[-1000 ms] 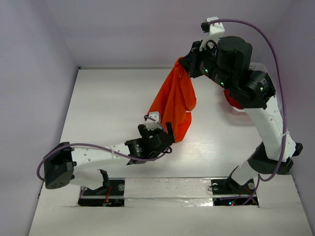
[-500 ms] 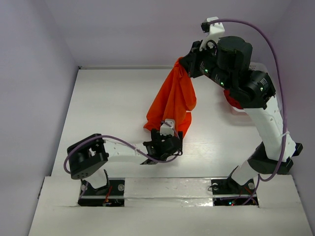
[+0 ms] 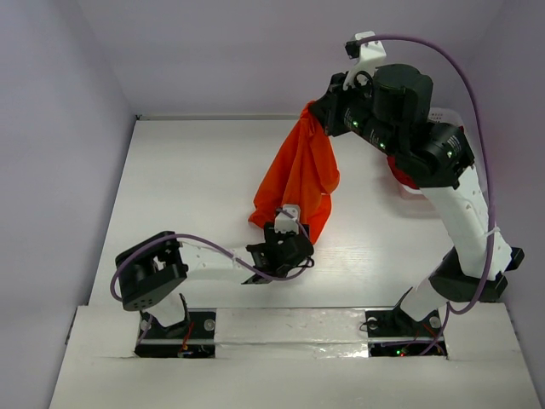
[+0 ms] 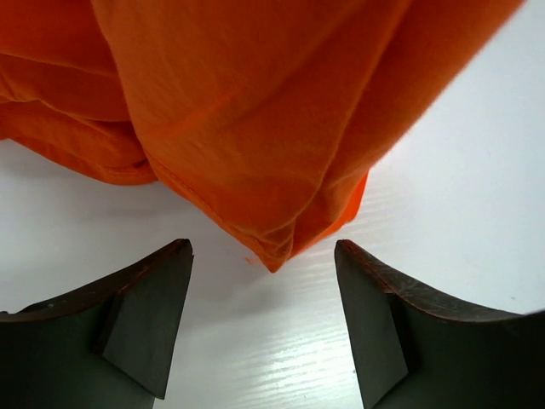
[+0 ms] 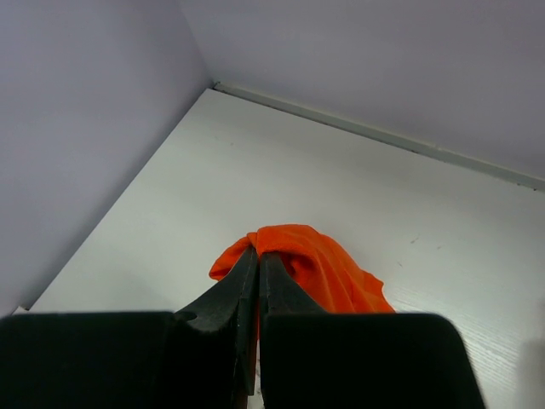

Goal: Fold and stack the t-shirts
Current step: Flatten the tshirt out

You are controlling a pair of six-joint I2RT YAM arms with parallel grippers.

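A bright orange t-shirt hangs in a bunched drape, and my right gripper is shut on its top, high above the table. In the right wrist view the right gripper has its jaws pressed together on the orange t-shirt. My left gripper is low at the shirt's bottom end. In the left wrist view the left gripper is open. The lowest corner of the orange t-shirt hangs between the fingertips. A dark red t-shirt shows partly behind the right arm.
A white lattice basket stands at the right, mostly hidden by the right arm, with the dark red cloth in it. Pale walls close the table on the left, back and right. The white table stretches left of the hanging shirt.
My left arm has swung right and brought its gripper under the shirt's lower corner, and its jaws have narrowed. The right arm holds the shirt in the same place.
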